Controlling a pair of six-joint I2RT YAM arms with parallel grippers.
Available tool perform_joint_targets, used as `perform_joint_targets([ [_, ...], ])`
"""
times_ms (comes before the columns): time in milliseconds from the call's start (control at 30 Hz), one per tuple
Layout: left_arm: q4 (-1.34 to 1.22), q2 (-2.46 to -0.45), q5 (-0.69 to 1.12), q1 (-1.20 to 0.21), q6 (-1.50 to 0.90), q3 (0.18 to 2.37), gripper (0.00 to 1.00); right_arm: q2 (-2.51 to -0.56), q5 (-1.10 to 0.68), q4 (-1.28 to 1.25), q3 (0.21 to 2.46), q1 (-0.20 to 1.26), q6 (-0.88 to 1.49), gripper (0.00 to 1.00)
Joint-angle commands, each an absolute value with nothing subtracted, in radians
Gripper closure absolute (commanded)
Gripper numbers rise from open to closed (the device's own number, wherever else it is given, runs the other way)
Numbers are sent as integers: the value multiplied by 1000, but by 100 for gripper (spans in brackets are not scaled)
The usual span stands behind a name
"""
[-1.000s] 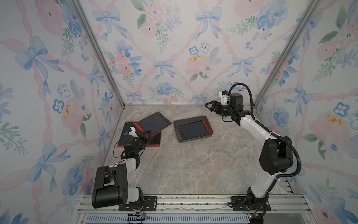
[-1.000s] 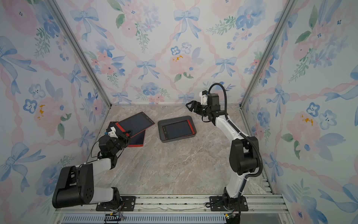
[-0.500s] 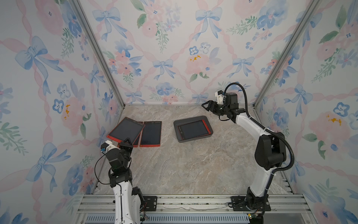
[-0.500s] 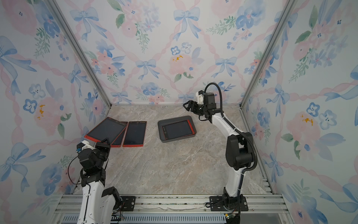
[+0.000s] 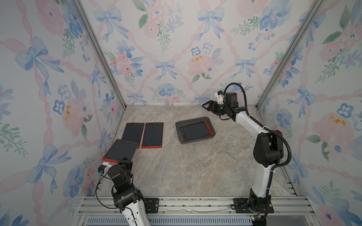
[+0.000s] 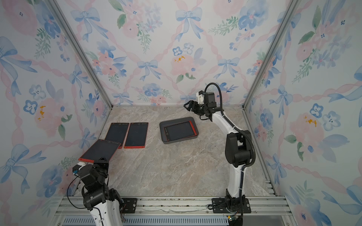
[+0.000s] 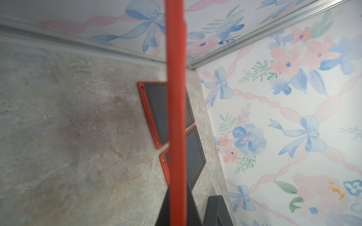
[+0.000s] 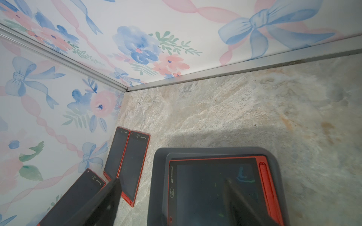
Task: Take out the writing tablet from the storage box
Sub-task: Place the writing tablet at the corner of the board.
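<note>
The left claw (image 5: 125,159) is gripping a writing tablet (image 5: 119,149) above the desk (image 5: 186,168), near two tablets (image 5: 152,135) lying flat. A last tablet (image 5: 195,131) is lying in the storage box (image 5: 195,119). The right claw (image 5: 205,105) is hovering open beyond it.

Left wrist view: held tablet (image 7: 175,117) edge-on, blurred red bar, hides strips of lying tablets (image 7: 156,109); storage box (image 7: 212,207) cut off by picture edge. Right wrist view: right fingers (image 8: 105,198) blurred.

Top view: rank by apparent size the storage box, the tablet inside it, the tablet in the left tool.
Largest: storage box.
Then tablet inside it and held tablet (left tool): alike; the held one is raised nearer the camera, so unranked.
</note>
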State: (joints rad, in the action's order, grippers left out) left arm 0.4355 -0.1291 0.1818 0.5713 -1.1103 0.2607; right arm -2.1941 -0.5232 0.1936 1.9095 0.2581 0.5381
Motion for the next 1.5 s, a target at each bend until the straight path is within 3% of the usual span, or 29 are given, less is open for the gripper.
perform_joint_targets([
  [0, 564, -84, 234, 578, -1110, 245, 100, -2254, -544, 249, 1973, 280, 532, 16],
  [167, 682, -22, 194, 577, -1109, 283, 100, -2278, -552, 261, 2013, 290, 528, 16],
  [1067, 788, -199, 0, 577, -1169, 378, 100, -2281, -574, 201, 1945, 276, 562, 17],
  [1233, 799, -194, -19, 577, -1188, 376, 86, -2281, -577, 198, 1937, 264, 569, 17],
  [1333, 811, -196, -33, 577, -1192, 384, 72, -2283, -576, 194, 1936, 260, 574, 17],
  [1467, 827, -191, -42, 577, -1190, 392, 63, -2287, -577, 193, 1940, 259, 576, 18],
])
